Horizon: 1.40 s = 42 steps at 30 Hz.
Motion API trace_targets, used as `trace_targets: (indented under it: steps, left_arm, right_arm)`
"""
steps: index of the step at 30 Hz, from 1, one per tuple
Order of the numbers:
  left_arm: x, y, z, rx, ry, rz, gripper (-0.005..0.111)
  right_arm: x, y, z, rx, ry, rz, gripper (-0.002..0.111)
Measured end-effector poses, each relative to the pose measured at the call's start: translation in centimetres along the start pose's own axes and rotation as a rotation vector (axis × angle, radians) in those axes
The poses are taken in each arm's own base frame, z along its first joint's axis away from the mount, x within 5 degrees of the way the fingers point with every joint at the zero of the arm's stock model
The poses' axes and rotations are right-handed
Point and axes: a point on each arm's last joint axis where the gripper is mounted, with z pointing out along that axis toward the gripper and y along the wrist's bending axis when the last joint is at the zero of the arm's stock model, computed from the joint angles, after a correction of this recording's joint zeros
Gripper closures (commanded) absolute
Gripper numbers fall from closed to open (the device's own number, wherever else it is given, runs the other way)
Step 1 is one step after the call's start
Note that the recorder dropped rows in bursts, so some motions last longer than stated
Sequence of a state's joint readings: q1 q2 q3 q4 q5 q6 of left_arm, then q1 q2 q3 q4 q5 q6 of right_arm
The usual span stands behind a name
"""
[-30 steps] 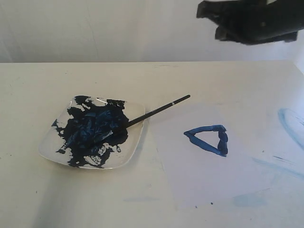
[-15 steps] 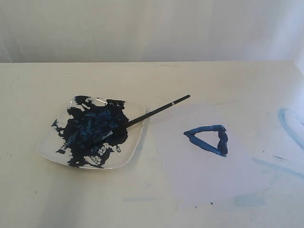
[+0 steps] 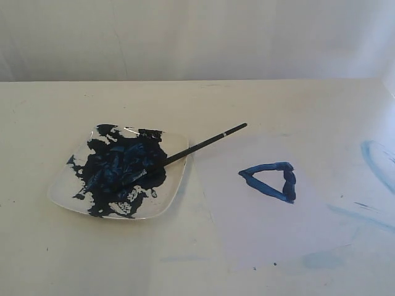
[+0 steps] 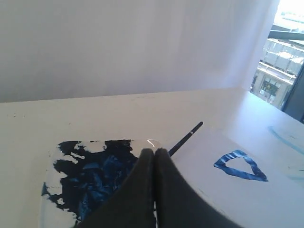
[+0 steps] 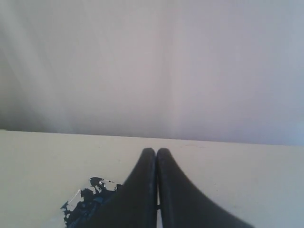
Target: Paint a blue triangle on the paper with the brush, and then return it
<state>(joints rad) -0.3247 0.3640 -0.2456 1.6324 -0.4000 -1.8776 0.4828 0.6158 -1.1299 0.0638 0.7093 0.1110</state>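
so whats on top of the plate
Dark blue paint covers most of the plate, and the brush rests on it. Its tip is buried in the paint, unseen.

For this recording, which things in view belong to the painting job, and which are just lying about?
Belong to the job:
brush, tip resting in the paint
blue triangle
paper
plate holding the blue paint

Just lying about:
faint light-blue smears on the tabletop beside the paper

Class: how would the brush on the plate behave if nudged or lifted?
The brush is thin and straight, so probably stiff and light. Its handle overhangs the plate rim, so a nudge may pivot or roll it. Its paint-buried tip would likely smear.
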Motion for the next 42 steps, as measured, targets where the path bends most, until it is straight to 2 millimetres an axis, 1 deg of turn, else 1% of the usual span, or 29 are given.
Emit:
trace_targets:
  steps: [3, 10, 15, 18, 28, 34, 39, 41, 42]
  left_arm:
    - [0.0, -0.1, 0.0, 0.007, -0.001, 0.011, 0.107]
    - [0.0, 0.1, 0.0, -0.008, -0.003, 0.183, 0.107]
    - [0.0, 0.1, 0.0, -0.008, -0.003, 0.212, 0.107]
    - [0.0, 0.1, 0.0, -0.008, -0.003, 0.217, 0.107]
    - [0.0, 0.1, 0.0, -0.008, -0.003, 0.221, 0.107]
    - [0.0, 0.1, 0.0, -0.008, -0.003, 0.223, 0.107]
    - [0.0, 0.1, 0.0, -0.008, -0.003, 0.223, 0.107]
    - [0.0, 0.1, 0.0, -0.008, -0.003, 0.223, 0.107]
    - [0.0, 0.1, 0.0, -0.008, -0.003, 0.223, 0.107]
  right_arm:
    - [-0.1, 0.1, -1.0, -0.005, -0.029, -0.001, 0.108]
    - [-0.2, -0.1, -3.0, 0.032, -0.092, -0.001, 0.108]
    - [-0.2, -0.1, -4.6, 0.072, -0.143, -0.001, 0.108]
    - [-0.2, 0.1, -5.9, 0.085, -0.184, -0.006, 0.108]
    - [0.8, 1.0, -12.3, 0.103, -0.387, -0.036, 0.108]
    - [1.4, 1.5, -15.3, 0.085, -0.51, -0.048, 0.108]
    - [1.8, 1.8, -16.8, 0.075, -0.577, -0.055, 0.108]
    - [1.8, 1.8, -16.9, 0.073, -0.591, -0.056, 0.108]
    - [2.0, 1.7, -16.6, 0.078, -0.582, -0.062, 0.108]
